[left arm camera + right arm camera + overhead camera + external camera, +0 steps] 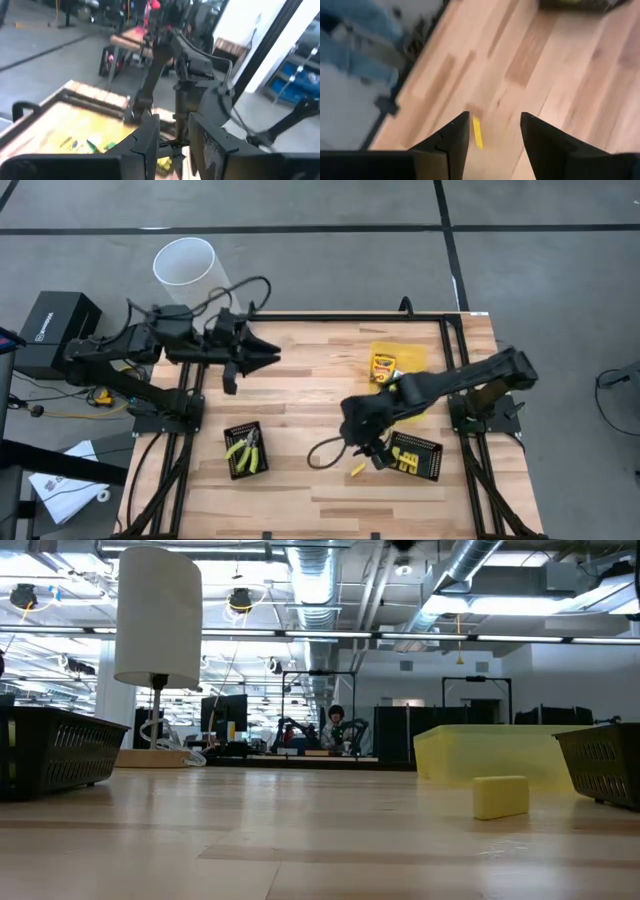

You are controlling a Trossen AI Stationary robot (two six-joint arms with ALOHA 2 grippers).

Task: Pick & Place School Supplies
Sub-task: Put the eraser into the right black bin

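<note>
A short yellow stick (477, 132) lies on the wooden table; it also shows in the high view (357, 468) and the low view (500, 796). My right gripper (495, 132) is open and hovers well above it, fingers pointing down, touching nothing; it also shows in the high view (368, 452). A yellow-and-green box (382, 366) lies in the yellow tray (410, 352). The plier-like tool (244, 450) lies in the left black mesh tray (232, 432). Several yellow things lie in the right black mesh tray (432, 450). My left gripper (270, 358) waits, open and empty, over the table's far left.
A black cable loop (325, 452) hangs by the right arm over the table's middle. A white cylinder (185, 265) stands beyond the far edge. Bare wood lies between the two mesh trays and along the near edge.
</note>
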